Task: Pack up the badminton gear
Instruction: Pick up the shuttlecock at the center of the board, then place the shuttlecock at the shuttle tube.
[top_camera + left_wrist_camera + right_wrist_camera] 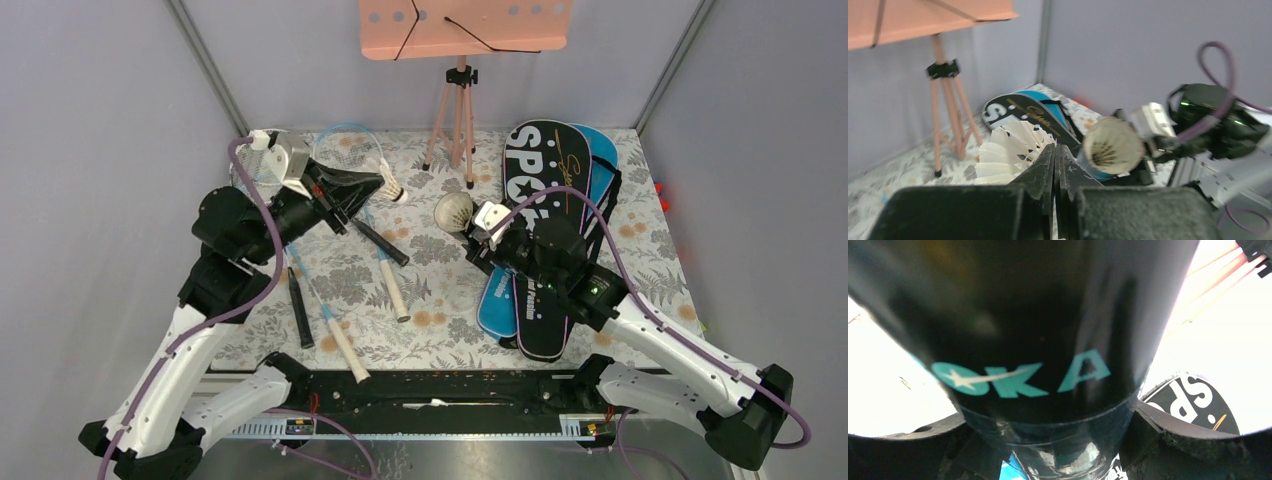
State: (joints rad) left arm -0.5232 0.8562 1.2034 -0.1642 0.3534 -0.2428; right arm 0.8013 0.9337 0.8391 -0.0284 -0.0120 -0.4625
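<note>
Nearest me, rackets lie left of the black tube. My right pincer clamps that tube (teal lettering along its side), its mouth turned leftward. Just left of the tube my left pincer is closed tight, a white shuttlecock at its tips. SPORT bags lie right of the tube

We see a white shuttlecock. The tube is black with blue-green letters on it. The black bag has big white letters, and a blue bag peeks out from under it. The board is pink. The tablecloth is pale, with grey leaves and little orange flowers. The cables are purple.
</note>
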